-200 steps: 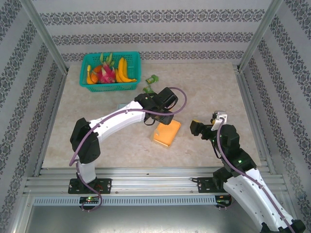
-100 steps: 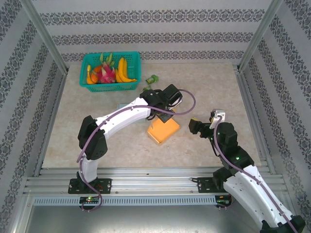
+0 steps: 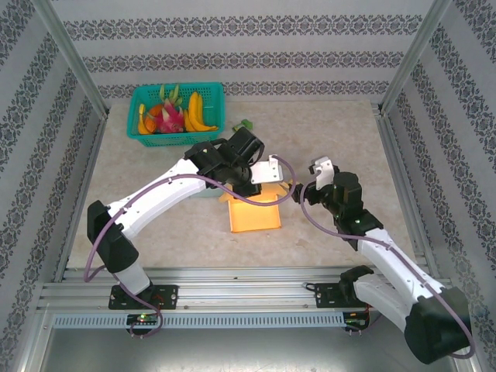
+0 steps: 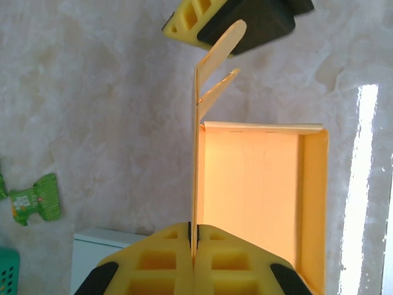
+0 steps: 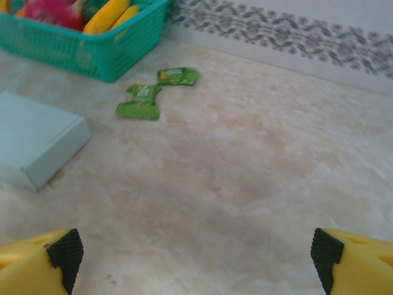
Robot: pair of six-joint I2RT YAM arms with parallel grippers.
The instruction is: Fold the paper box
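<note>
A pale marbled table (image 3: 341,132) sits inside walls papered in grey patterned bands, with aluminium rails running along its left and right edges and across the near side. The orange paper box (image 3: 256,218) lies open near the middle of this surface, and everything else is placed from it. The left gripper (image 4: 193,249) is closed tight on one thin side wall of the box, so that wall stands upright on edge. The open tray with its raised rim spreads out to one side of the wall. At the far end of the pinched wall two narrow tabs splay outward. One finger of the right gripper (image 5: 195,251) hangs just beside them, though whether it touches them cannot be told. That gripper's jaws stand wide apart with nothing between them, just off the box's right side. A flat white box (image 5: 34,147) lies just beside the paper box on its left, partly under the left arm. Two green packets (image 5: 150,92) lie beyond the paper box, between it and a teal basket (image 3: 177,116) of fruit. The basket sits well apart in the far left corner against the wall. To the right of the paper box and beyond it the tabletop is bare up to the rail and the back wall. A bare strip also runs from its near edge to the front rails.
</note>
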